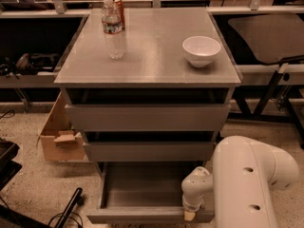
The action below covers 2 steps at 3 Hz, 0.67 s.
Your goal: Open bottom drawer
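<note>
Three grey drawer fronts run down the face of the cabinet point(152, 65). The lowest of them, the bottom drawer point(142, 186), stands open. Its tray juts forward from under the middle drawer point(149, 151), so the grey rectangular floor of the tray shows from above, framed by its side walls and its slim front panel near the lower edge of the view. The top drawer point(147, 118) and the middle drawer each have a dark gap above their fronts.

The gripper point(189, 215) is at the right end of the bottom drawer's front panel, with its pale tip down at the panel's upper edge by the tray's front right corner. Whether it is parted, closed or clamped on the panel I cannot tell, since the wrist above hides it. The white arm point(251, 184) fills the lower right of the view, just beside the cabinet's right side.

On the cabinet's flat top a clear water bottle point(113, 32) stands upright toward the left, with a red can point(121, 8) right behind it and partly hidden by it. A white bowl point(201, 50) sits upright toward the right edge, well apart from the bottle. A cardboard box point(59, 139) with open flaps rests on the speckled floor point(28, 184) against the cabinet's left side
</note>
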Each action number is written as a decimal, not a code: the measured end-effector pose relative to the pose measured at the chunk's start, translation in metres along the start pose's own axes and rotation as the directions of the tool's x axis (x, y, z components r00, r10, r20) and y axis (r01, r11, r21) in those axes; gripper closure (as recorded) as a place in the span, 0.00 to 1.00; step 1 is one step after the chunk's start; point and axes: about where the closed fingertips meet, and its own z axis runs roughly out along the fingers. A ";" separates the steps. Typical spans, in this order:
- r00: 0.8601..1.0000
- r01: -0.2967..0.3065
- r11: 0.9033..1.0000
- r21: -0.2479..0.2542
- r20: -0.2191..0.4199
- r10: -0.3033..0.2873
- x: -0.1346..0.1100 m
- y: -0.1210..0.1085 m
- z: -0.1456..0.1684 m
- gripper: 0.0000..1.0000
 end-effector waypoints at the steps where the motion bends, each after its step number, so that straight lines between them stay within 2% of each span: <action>1: 1.000 0.000 1.000 0.000 0.000 0.000 0.000 0.000 0.000 0.55; 2: 1.000 0.000 1.000 0.000 0.000 0.000 0.000 0.000 0.000 0.32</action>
